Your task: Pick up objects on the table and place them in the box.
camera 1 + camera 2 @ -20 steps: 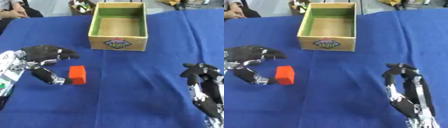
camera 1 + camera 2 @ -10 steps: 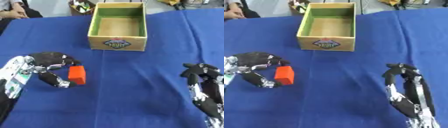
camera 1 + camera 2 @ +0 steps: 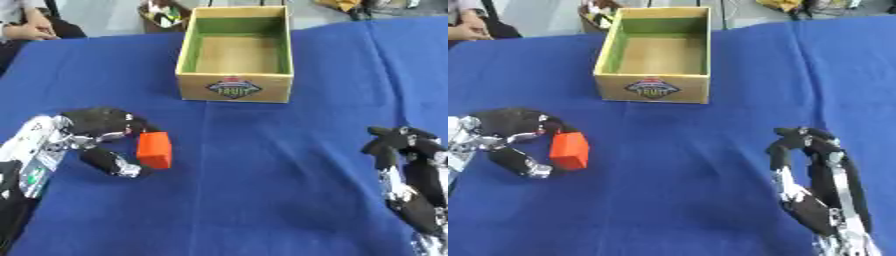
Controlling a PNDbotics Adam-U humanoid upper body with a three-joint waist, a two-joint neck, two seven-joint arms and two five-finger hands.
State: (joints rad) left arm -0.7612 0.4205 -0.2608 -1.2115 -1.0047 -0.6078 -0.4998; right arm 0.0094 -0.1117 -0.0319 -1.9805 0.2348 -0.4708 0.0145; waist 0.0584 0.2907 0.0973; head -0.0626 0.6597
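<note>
Your table carries a blue cloth over all that shows of it. Toward the far edge, a little left of centre, stands the box: open-topped, tan outside, green on the inner walls, bare brown floor, nothing visible inside. A dark diamond-shaped label sits on its near wall; the lettering is too blurred to read.

Your right hand shows at the lower right, resting upright with the fingers curled over toward the thumb in a C shape. It holds nothing and lies well apart from both box and block.

Your left hand comes in from the lower left, low over the cloth. Its fingers curl over from above and the thumb hooks in from below, so the hand forms a C shape that closes on the left side of the orange block. Upper fingertips touch the block's top left corner; the thumb tip sits just beside its lower left edge. The block is on the cloth.

The orange block is upright, near the table's left side, well short of the box.
</note>
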